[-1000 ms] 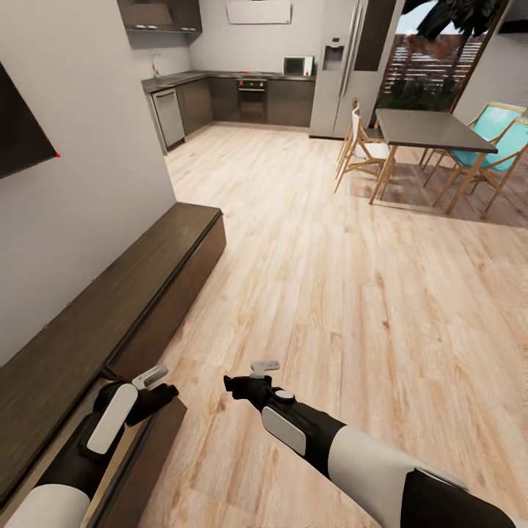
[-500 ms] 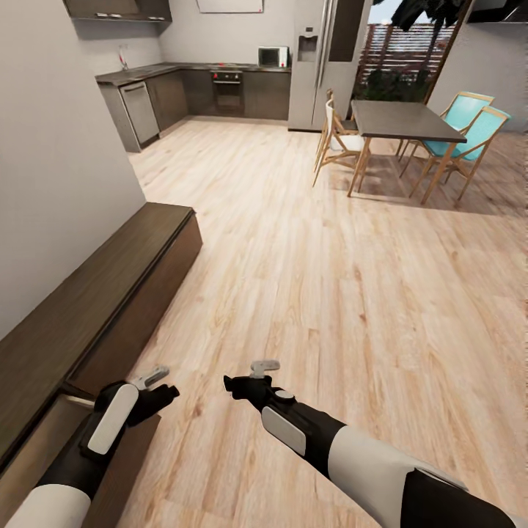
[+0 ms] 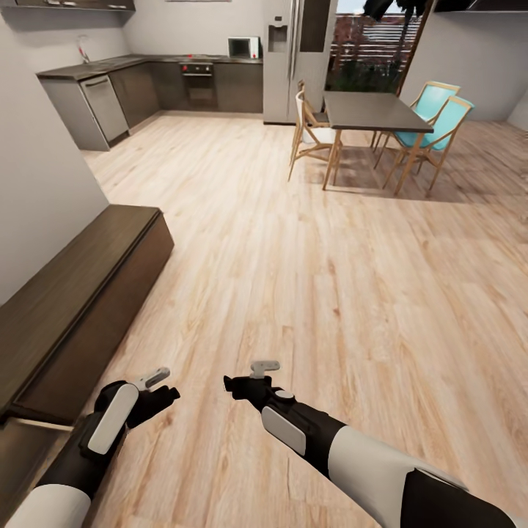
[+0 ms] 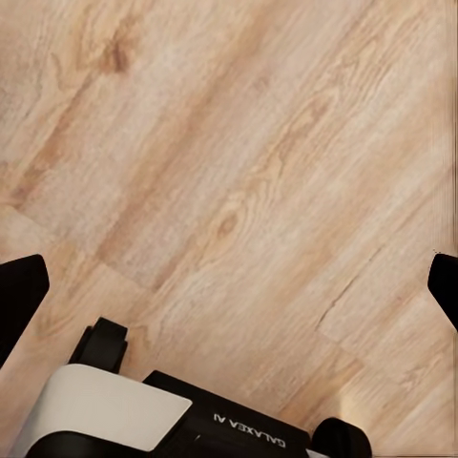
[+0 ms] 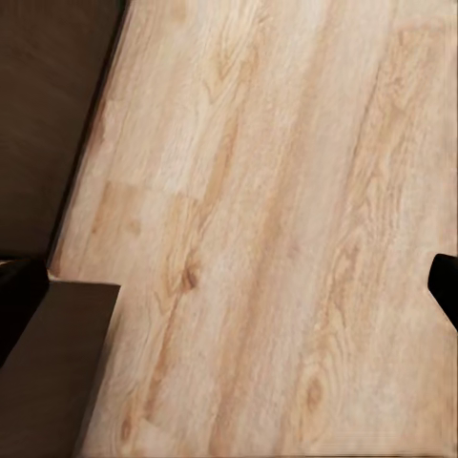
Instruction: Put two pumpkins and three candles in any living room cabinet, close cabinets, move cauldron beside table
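Open-plan room with light wood plank floor (image 3: 308, 293) and plain pale wall (image 3: 37, 169) at left. Far end: dark kitchen counter (image 3: 95, 70), oven (image 3: 199, 82), microwave (image 3: 243, 48), tall steel refrigerator (image 3: 282, 62). Right of these: dark dining table (image 3: 374, 110), pale wooden chair (image 3: 308, 132), two turquoise chairs (image 3: 433, 125), daylit slatted opening (image 3: 370, 44)

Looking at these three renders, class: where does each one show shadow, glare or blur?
Head view: sharp, evenly lit; soft shadow on the floor beneath the dining table. Left wrist view: a pale glare patch on the planks, grain slightly soft. Right wrist view: the blurriest, with the cabinet as a dark, featureless mass.
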